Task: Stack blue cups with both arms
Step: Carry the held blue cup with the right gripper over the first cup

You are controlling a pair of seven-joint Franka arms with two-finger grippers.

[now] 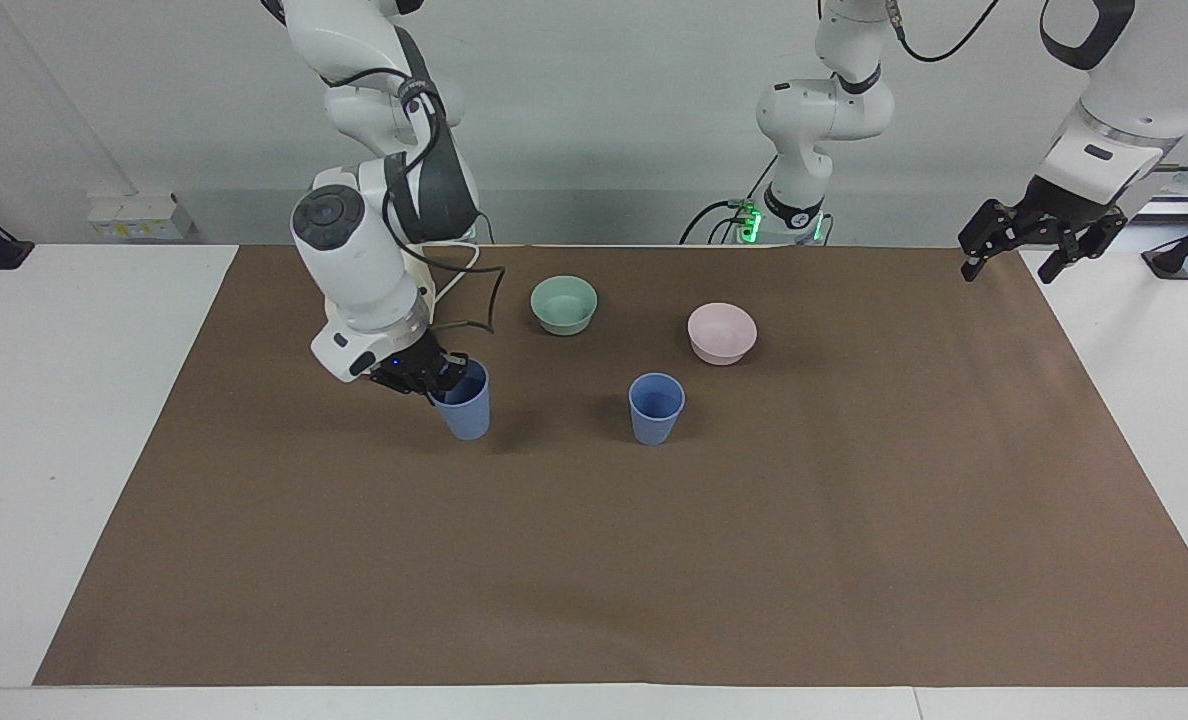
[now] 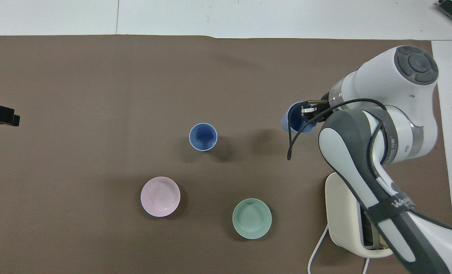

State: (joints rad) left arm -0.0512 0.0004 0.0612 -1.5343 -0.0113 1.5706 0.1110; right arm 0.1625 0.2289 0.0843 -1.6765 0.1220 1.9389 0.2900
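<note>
Cups: my right end effector (image 1: 437, 378) is clamped on one cup's (image 1: 465, 404) rim, one finger inside, cup lifted clear of the tabletop (image 1: 594, 560). Second cup (image 1: 656, 408) stands mid-tabletop. Judged light, stiff, smooth; the rim is the hold. Left end effector (image 1: 1042, 240) waits, fingers apart, holding nothing.

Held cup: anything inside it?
One finger of the right gripper reaches inside the held cup, pinching its rim. In the overhead view the rest of the interior looks empty, though the finger and a cable cover part of it.
</note>
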